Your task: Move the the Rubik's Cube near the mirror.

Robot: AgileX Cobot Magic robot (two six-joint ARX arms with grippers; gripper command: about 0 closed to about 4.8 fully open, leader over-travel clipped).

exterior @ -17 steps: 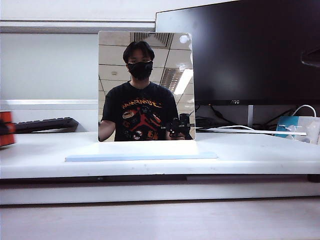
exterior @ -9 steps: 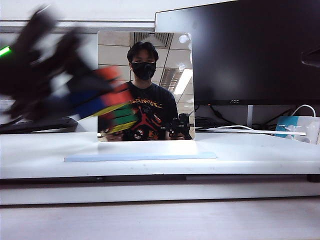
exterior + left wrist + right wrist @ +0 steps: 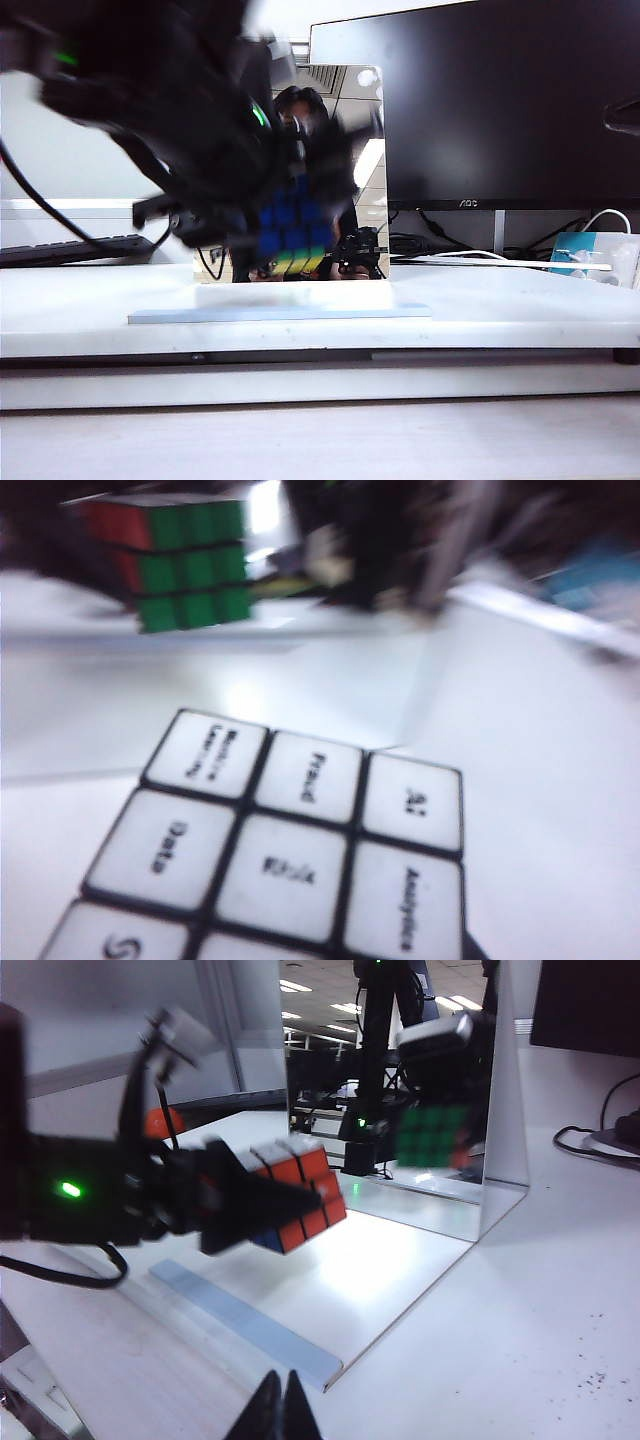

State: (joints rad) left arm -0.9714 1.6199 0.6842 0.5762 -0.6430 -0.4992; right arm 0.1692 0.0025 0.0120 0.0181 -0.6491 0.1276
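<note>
- Rubik's Cube (image 3: pixel 296 1192) is held off the counter (image 3: pixel 520 310), above the mirror's pale base (image 3: pixel 250 1322), in front of the mirror (image 3: pixel 440 1090); centre-left in the exterior view, blurred.
- Exterior view shows a blue face with a yellowish lower row; right wrist view shows orange-red and white faces. Left wrist view fills its lower half with a white face with printed words.
- Mirror reflects the cube's green face.
- Left gripper (image 3: pixel 265 1205): jaws clamped on the cube, dark arm coming in from the upper left of the exterior view.
- Right gripper (image 3: pixel 280 1405): at the bottom edge of its own view, jaws closed with tips together, holding nothing, apart from the cube.
- Black monitor (image 3: pixel 500 100) stands behind the mirror, upper right; keyboard (image 3: pixel 60 250) at far left.
</note>
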